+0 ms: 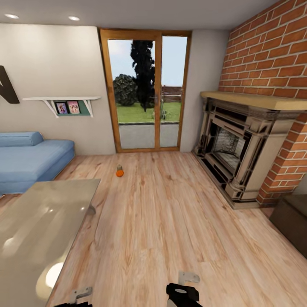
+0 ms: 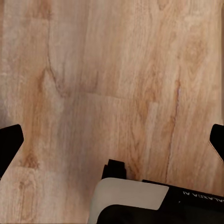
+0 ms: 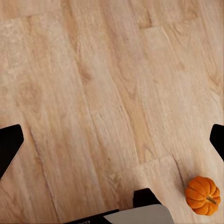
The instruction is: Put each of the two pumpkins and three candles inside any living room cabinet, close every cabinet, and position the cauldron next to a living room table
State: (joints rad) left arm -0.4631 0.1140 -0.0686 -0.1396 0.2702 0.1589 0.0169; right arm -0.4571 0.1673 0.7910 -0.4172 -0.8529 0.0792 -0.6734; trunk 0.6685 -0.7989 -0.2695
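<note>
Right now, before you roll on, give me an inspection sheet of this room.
Surface: wood floor; coffee table with a glossy grey top, at the near left.
Job's things: pumpkin on the floor in front of the glass door, with a small item behind it, too small to identify; wrist-view pumpkin upright on the floor, cannot tell if it is the same one.
Clutter: nothing seen.
Grippers: left gripper open and empty above the floor; right gripper open and empty.
Cables: nothing seen.
Surroundings: blue sofa, wall shelf, brick fireplace, dark brown low unit cut off by the right edge.
</note>
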